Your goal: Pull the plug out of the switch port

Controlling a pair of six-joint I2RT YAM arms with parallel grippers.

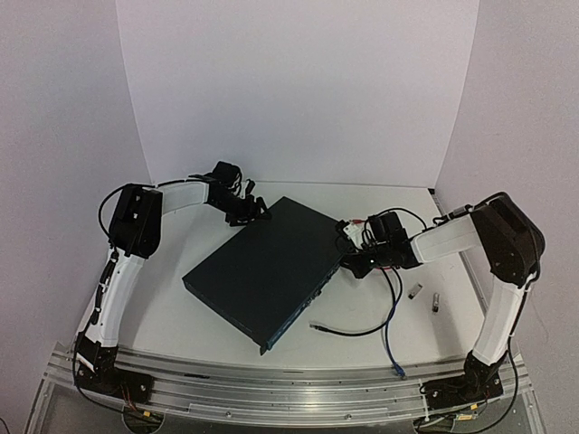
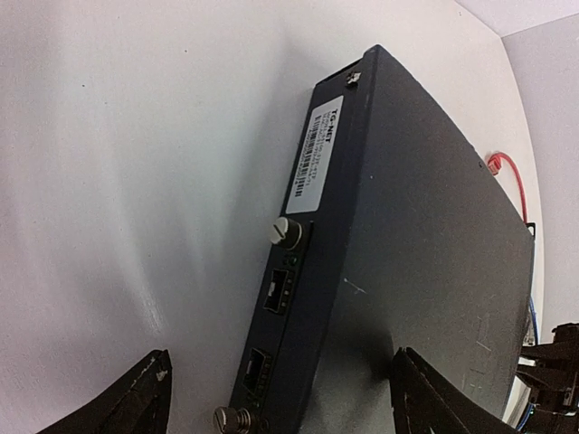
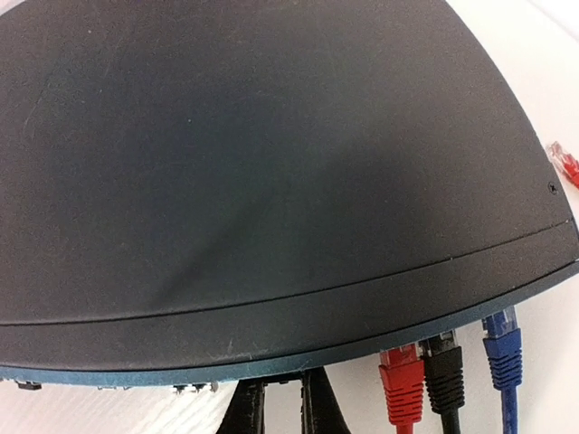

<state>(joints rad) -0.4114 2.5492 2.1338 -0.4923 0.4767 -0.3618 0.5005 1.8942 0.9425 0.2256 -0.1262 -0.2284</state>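
Note:
The switch (image 1: 262, 271) is a flat dark box lying slantwise mid-table. Red (image 3: 403, 380), black (image 3: 445, 366) and blue (image 3: 503, 348) plugs sit side by side in ports on its front face. My right gripper (image 3: 280, 384) is at that face, left of the red plug, its fingers (image 3: 246, 407) nearly together and their tips hidden under the switch's edge. I see nothing held between them. My left gripper (image 2: 280, 357) stands open over the switch's (image 2: 407, 226) far rear edge, one finger (image 2: 145, 398) above the table and the other over the lid. From above it is at the far corner (image 1: 249, 212).
A loose red plug (image 3: 565, 163) lies on the table beyond the switch. A black cable end (image 1: 314, 327) and a blue cable (image 1: 391, 334) trail toward the near edge. Two small connectors (image 1: 416, 291) lie to the right. White walls close in the back and sides.

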